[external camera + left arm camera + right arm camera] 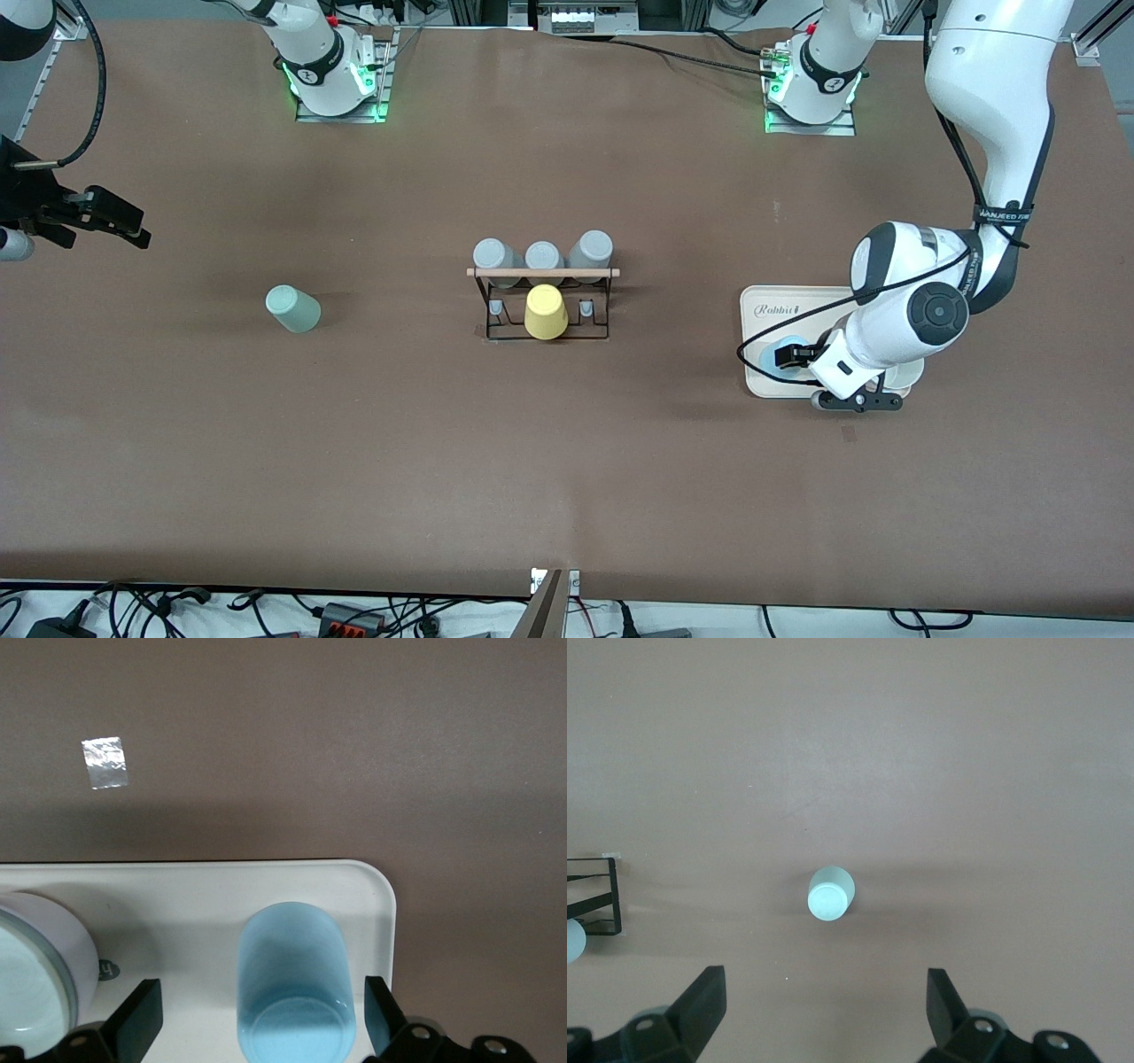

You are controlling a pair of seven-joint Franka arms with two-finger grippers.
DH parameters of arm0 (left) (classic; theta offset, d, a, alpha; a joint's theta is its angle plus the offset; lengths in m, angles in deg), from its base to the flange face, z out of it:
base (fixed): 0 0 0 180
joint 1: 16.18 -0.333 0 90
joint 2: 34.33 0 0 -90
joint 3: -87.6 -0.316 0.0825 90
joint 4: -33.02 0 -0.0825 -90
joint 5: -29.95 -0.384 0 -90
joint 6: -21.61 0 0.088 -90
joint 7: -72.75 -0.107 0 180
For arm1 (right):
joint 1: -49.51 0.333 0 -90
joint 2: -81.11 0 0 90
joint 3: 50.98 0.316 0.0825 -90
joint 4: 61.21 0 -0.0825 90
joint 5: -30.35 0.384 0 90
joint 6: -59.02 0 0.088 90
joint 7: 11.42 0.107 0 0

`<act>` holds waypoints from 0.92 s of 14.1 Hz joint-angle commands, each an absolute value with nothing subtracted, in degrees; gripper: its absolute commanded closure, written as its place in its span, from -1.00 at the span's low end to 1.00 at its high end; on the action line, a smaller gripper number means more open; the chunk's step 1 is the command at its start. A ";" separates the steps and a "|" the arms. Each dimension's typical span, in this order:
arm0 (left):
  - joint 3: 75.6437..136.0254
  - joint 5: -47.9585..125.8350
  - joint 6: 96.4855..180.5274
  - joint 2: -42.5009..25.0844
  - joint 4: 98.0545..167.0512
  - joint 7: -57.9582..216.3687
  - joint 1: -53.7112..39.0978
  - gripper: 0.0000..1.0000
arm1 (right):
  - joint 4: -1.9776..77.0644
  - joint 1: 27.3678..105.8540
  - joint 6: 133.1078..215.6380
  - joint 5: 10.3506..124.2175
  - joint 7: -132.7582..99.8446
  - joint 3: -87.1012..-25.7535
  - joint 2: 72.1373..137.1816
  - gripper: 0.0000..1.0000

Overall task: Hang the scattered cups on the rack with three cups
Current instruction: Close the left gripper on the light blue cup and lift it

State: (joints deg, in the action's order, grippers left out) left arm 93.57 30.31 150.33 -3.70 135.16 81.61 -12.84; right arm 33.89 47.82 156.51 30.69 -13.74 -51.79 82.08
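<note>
We see left gripper (257,1023) spread wide around blue cup (295,988) on tray (204,895); right gripper (824,1005) released over mint cup (830,893).

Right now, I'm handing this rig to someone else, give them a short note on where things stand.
Left gripper: open, down at the cream tray, fingers either side of the light blue cup, not closed on it.
Right gripper: open, holding nothing, up over the table at the right arm's end.
Mint-green cup: on the bare table between the right gripper and the rack.
Rack: mid-table, carrying three grey cups and a yellow cup.
Done: neither scattered cup hung.
Left: grasp the blue cup and hang it, then the mint-green one.
</note>
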 commanded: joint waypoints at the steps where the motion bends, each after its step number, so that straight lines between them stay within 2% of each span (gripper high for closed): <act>1: 93.49 31.18 151.59 -2.95 134.88 81.46 -12.05 -1.00 | 33.27 47.23 155.70 30.09 -14.41 -51.42 81.99 -1.00; 12: 93.49 31.18 151.69 -1.19 135.41 81.37 -12.14 -1.00 | 33.36 47.58 155.52 30.09 -14.50 -51.33 81.55 -1.00; 13: 93.49 31.18 151.69 -1.19 135.50 81.37 -12.14 -0.93 | 33.36 47.58 155.43 30.00 -14.50 -51.33 81.55 -1.00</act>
